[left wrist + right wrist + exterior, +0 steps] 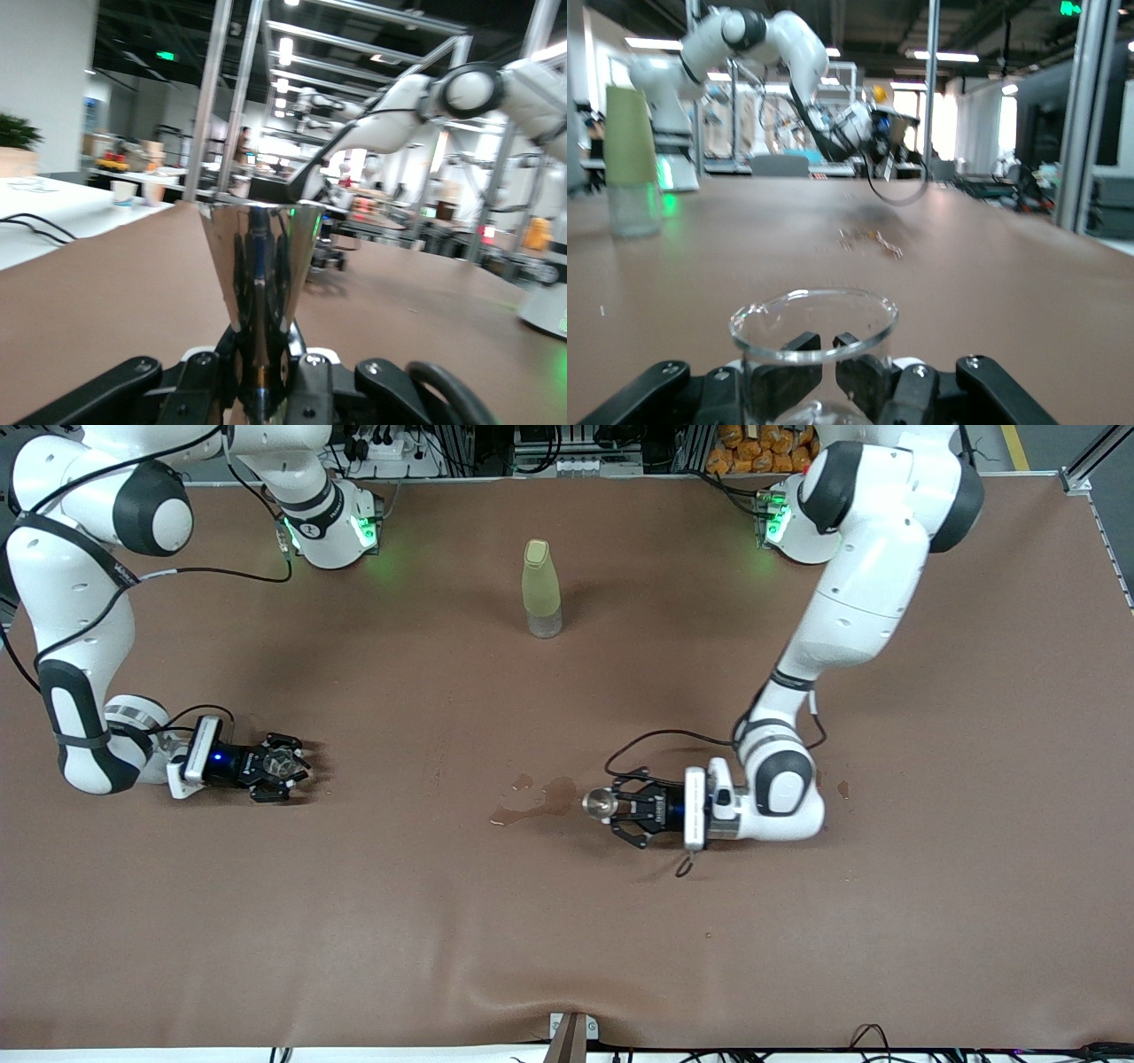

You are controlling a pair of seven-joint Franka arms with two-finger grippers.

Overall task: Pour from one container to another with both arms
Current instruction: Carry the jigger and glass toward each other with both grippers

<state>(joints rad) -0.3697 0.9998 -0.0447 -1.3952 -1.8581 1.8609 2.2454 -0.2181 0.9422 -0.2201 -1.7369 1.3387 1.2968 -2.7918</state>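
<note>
A shiny cone-shaped metal cup (pixel 597 803) (pixel 261 257) stands upright over the table's middle. My left gripper (pixel 617 806) (pixel 264 333) is shut on its narrow base. A clear glass beaker (pixel 282 761) (pixel 813 320) stands upright at the right arm's end of the table. My right gripper (pixel 291 765) (pixel 833 356) is shut on it, its fingers (pixel 784 372) showing through the glass. The beaker looks empty. Both grippers lie level, the right one close to the table, the left one higher.
A tall yellow-green bottle (pixel 542 589) (pixel 631 164) stands mid-table, farther from the front camera than both grippers. A wet stain (pixel 536 801) (pixel 873 239) darkens the brown cover beside the metal cup. Small wet spots (pixel 842 786) lie by the left arm's wrist.
</note>
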